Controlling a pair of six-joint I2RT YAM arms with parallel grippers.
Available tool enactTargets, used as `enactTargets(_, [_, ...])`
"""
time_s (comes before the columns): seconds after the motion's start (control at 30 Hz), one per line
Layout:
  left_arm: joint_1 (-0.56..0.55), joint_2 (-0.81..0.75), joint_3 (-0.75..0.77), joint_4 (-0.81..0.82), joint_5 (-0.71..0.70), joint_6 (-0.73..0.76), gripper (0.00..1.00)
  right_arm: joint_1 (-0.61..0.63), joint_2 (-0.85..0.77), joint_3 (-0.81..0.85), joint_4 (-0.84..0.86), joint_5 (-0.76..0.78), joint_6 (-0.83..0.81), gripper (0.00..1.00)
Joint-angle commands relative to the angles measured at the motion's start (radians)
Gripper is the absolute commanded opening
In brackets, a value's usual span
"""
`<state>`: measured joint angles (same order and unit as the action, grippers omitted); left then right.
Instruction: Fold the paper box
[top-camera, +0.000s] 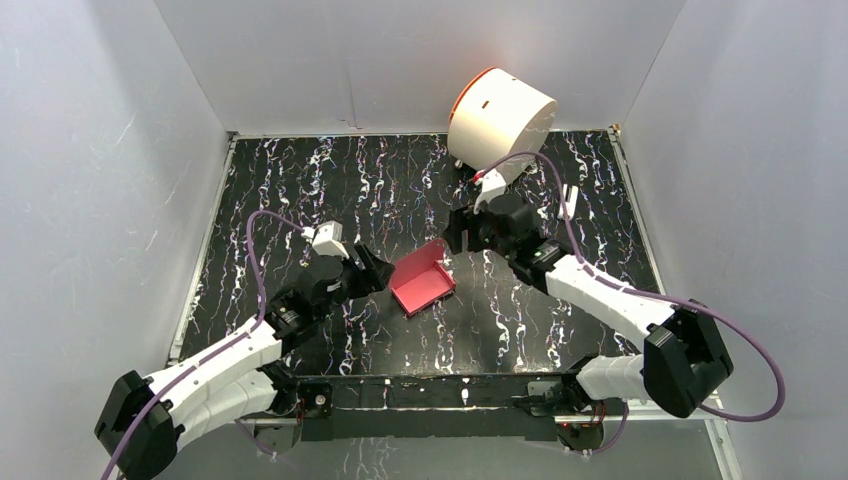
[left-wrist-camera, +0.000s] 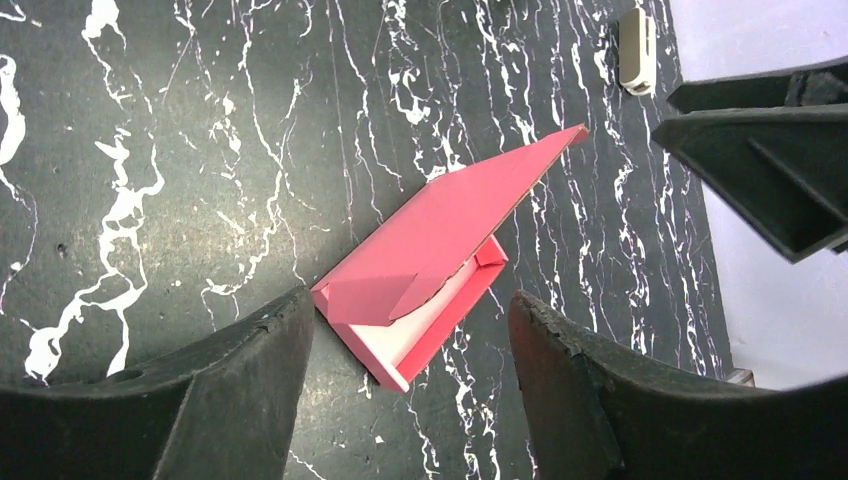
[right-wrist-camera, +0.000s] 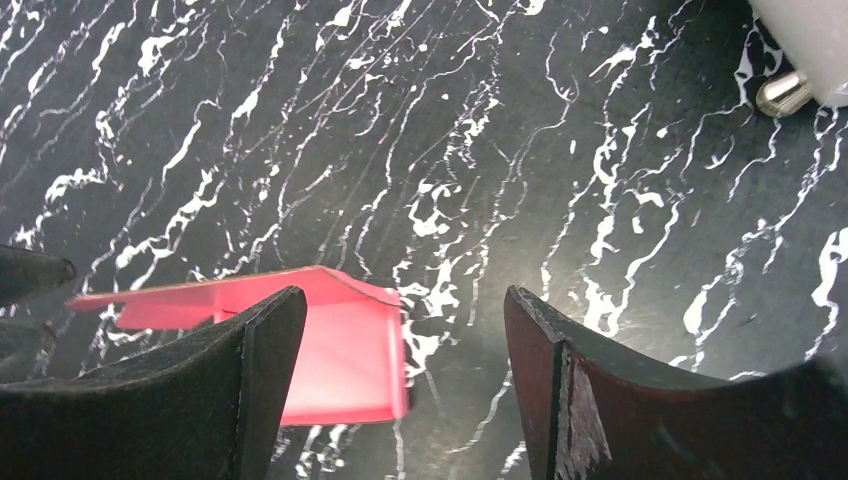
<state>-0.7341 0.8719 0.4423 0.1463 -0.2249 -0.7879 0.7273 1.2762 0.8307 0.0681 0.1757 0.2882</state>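
The pink-red paper box (top-camera: 422, 278) lies on the black marbled table between the two arms, its tray formed and its lid standing half open. In the left wrist view the box (left-wrist-camera: 430, 260) lies just ahead of the open fingers, lid slanting up to the right. My left gripper (top-camera: 378, 272) is open and empty, just left of the box. My right gripper (top-camera: 455, 232) is open and empty, just beyond the box's right corner. In the right wrist view the box (right-wrist-camera: 340, 345) sits partly behind the left finger (right-wrist-camera: 250, 380).
A large white cylinder with an orange rim (top-camera: 500, 115) stands at the back of the table, right behind the right wrist. Grey walls enclose the table on three sides. A small white block (left-wrist-camera: 636, 48) lies near the table's edge.
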Motion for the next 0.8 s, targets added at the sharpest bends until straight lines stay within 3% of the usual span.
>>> enactTargets(0.0, [0.007, -0.005, 0.045, -0.056, 0.006, -0.038, 0.69, -0.151, 0.002, 0.042, -0.004, -0.391, -0.201, 0.81])
enactTargets(0.07, [0.006, -0.005, 0.055, -0.071, 0.014, -0.025, 0.70, -0.202, 0.018, 0.044, -0.007, -0.531, -0.314, 0.82])
enactTargets(0.37, [0.006, 0.085, 0.153, -0.232, 0.081, 0.137, 0.63, -0.223, 0.214, 0.167, -0.115, -0.738, -0.652, 0.81])
enactTargets(0.77, [0.006, 0.246, 0.255, -0.281, 0.168, 0.228, 0.45, -0.221, 0.335, 0.247, -0.195, -0.830, -0.745, 0.63])
